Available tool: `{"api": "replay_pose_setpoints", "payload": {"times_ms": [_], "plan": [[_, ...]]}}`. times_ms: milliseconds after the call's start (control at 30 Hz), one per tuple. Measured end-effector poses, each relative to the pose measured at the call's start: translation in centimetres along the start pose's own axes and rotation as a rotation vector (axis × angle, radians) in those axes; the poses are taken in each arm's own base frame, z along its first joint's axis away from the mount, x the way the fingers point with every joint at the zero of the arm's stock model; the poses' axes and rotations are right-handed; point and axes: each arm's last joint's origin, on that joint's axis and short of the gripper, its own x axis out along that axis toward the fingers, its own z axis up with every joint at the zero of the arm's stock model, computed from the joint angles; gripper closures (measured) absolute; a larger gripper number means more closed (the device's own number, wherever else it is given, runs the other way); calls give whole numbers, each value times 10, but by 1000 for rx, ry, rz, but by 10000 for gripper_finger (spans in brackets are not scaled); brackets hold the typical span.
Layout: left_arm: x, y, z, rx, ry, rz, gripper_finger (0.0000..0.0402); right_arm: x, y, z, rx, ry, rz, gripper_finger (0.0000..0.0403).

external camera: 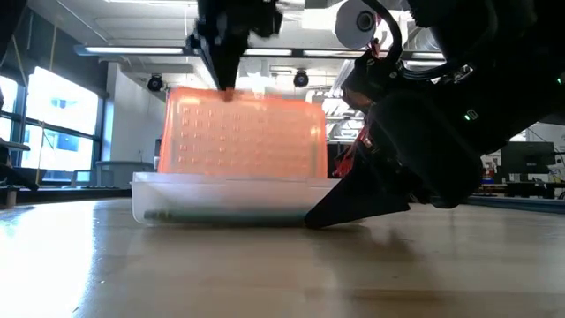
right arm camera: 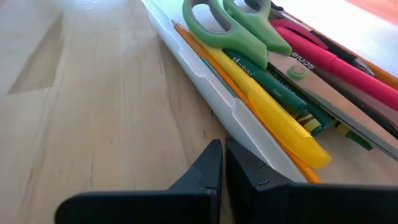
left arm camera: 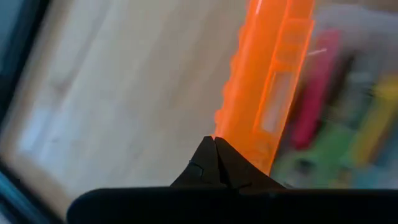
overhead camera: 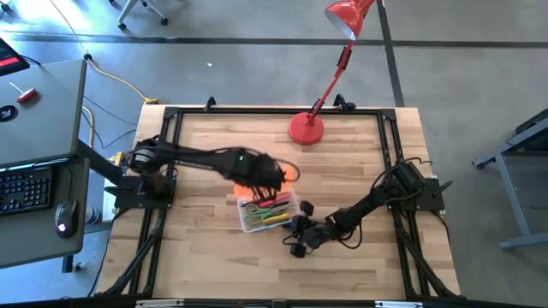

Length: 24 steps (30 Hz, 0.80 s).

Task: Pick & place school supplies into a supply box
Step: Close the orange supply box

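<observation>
The supply box (overhead camera: 267, 212) lies mid-table: a clear base (external camera: 221, 203) with its orange bumpy lid (external camera: 238, 132) standing upright on its hinge. Inside the base lie green-handled scissors (right arm camera: 230, 31), a yellow marker (right arm camera: 273, 112), a pink pen (right arm camera: 336, 62), and green and orange pens. My left gripper (overhead camera: 270, 178) is shut at the lid's upper edge. My right gripper (overhead camera: 297, 222) is shut, low on the table at the base's right near side. My left gripper (left arm camera: 214, 144) comes from above, pointing down, with its shut fingertips against the free top edge of the orange lid (left arm camera: 249, 134). The lid stands upright on the base. My right gripper (right arm camera: 222, 149) slants down to the table. Its shut fingertips (external camera: 313, 219) point at the clear base's outer wall (right arm camera: 239, 127); whether they touch it I cannot tell.
A red desk lamp stands with its round base (overhead camera: 306, 128) near the table's far edge, its arm leaning out past that edge. A dark frame (overhead camera: 171, 154) runs around the tabletop. Bare wood shows left of the box and along the near edge. A desk with a keyboard stands beyond the left side.
</observation>
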Motion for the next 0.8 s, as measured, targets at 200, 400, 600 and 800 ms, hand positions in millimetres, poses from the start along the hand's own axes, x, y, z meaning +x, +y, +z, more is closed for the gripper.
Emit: {"api": "replay_pose_setpoints", "payload": {"times_ms": [200, 400, 600, 800], "plan": [[-21, -42, -22, 16, -37, -118, 377, 1, -1, 0, 21, -2, -9, 403], [-42, -70, -41, 60, -159, -200, 392, 0, 0, 0, 47, 4, 5, 403], [-49, -79, -57, 31, -211, -156, 377, -14, 20, -7, -7, -26, 65, 403], [-45, -79, -65, 2, -198, -99, 389, -47, 40, 23, -49, -166, 187, 403]]}}
